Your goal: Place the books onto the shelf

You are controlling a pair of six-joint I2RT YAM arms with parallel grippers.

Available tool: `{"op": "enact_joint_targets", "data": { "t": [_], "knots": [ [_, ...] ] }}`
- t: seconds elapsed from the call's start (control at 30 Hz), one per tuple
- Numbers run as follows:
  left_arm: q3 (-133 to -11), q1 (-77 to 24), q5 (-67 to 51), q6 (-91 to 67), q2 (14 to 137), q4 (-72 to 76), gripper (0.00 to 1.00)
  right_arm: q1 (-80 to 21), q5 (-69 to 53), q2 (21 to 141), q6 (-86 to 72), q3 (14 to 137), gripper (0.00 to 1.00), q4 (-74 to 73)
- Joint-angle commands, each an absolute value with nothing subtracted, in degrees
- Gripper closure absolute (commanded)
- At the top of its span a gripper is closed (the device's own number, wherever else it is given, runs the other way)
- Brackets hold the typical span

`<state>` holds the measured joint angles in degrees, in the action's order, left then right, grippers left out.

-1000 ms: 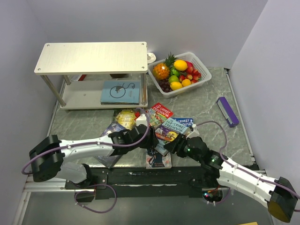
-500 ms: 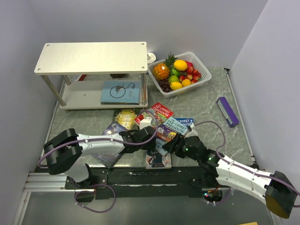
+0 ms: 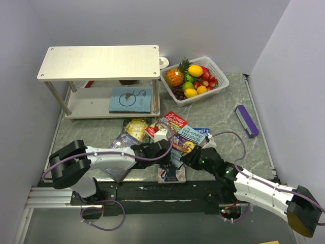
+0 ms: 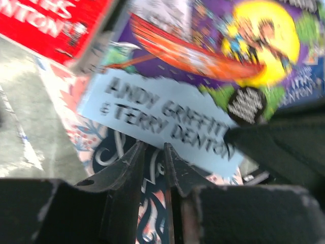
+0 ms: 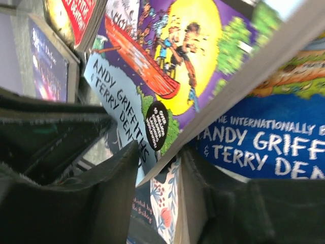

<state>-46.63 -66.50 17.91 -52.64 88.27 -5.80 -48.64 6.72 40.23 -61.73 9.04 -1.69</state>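
Lowered, left fingers [image 4: 129,170] gape narrowly over floral book [image 3: 171,175]; right fingers [image 5: 119,175] loosely straddle purple Treehouse book [image 5: 193,61].

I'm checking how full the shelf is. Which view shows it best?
The top external view: the whole shelf shows, with a pale blue book lying on its lower board. Both wrist views are filled by the loose books and their own fingers, with none of the shelf.
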Motion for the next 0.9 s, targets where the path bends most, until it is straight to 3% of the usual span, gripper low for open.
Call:
{"op": "enact_joint_targets", "data": {
  "t": [0.0,0.07,0.1,0.13,0.27,0.37,0.47,0.6,0.7,0.87],
  "knots": [
    [-45.0,-69.87,13.09,-52.82,87.63,-2.2,0.74,-48.16,9.93,39.99,-61.96,9.76,0.71,5.36],
    [-45.0,-70.31,13.71,-53.52,86.84,-3.16,0.74,-48.16,9.93,39.47,-61.27,9.49,0.84,5.63],
    [-45.17,-70.4,14.93,-53.87,86.49,-4.12,0.74,-48.16,9.76,39.03,-60.74,9.58,0.96,5.28],
    [-45.18,-70.4,15.64,-54.22,85.88,-5.0,0.74,-48.25,9.67,37.46,-60.12,9.84,1.0,4.84],
    [-44.39,-70.4,22.22,-58.17,78.34,-11.67,0.66,-48.25,6.16,32.79,-53.72,15.09,1.0,-3.91],
    [-43.33,-69.96,27.59,-60.72,70.53,-17.04,0.51,-48.25,2.82,31.64,-49.33,21.41,1.0,-10.17],
    [-41.67,-68.03,28.3,-61.0,62.44,-18.9,0.24,-48.16,-1.74,32.87,-46.42,26.78,1.0,-16.69],
    [-37.11,-63.03,22.6,-58.1,53.45,-14.25,0.05,-48.08,-8.78,35.06,-43.69,31.72,1.0,-19.51],
    [-34.73,-60.39,18.91,-55.55,48.26,-10.64,0.0,-47.9,-15.71,36.65,-42.1,34.62,1.0,-18.98],
    [-33.84,-56.96,10.73,-50.37,41.68,-5.89,0.03,-47.81,-27.05,41.04,-38.24,41.12,1.0,-19.16]
  ]
}}
